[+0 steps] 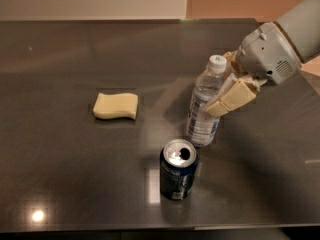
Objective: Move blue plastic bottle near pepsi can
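The blue plastic bottle (204,109), clear with a white cap and a pale label, stands slightly tilted right of the table's middle, its base at the table surface. My gripper (226,86) reaches in from the right and is shut on the bottle's upper body; one tan finger (234,98) lies across its front, the other is mostly hidden behind it. The pepsi can (178,170), dark blue with an opened silver top, stands upright just in front and slightly left of the bottle, a small gap apart.
A yellow sponge (116,105) lies on the dark table (70,174) to the left of the bottle. The white arm housing (272,49) hangs over the table's right side. A wall runs behind the far edge.
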Robot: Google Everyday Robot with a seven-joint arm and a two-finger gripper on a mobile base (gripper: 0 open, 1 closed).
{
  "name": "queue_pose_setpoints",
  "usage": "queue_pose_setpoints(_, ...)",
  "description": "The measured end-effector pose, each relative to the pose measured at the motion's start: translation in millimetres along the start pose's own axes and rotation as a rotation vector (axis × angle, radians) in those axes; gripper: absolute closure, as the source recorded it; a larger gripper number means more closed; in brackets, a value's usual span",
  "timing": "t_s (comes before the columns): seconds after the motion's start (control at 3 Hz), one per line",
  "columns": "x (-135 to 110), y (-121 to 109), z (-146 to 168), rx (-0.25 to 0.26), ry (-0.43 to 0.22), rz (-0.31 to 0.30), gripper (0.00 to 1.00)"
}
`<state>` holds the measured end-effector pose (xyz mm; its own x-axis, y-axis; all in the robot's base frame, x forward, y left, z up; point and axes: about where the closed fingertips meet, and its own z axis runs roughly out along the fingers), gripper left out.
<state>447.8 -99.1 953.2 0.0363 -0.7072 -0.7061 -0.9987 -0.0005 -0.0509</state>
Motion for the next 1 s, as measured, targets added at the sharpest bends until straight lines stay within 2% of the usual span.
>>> queue_pose_setpoints(0.33,3.0,13.7,5.5,-0.034,0.001,-0.033,1.00)
queue_pose_setpoints(0.67,4.6,24.4,9.1,-0.064,-0.001,-0.055,0.82)
queue_pose_setpoints(1.0,3.0,33.5,11.1,-0.092,-0.012,-0.076,0.58)
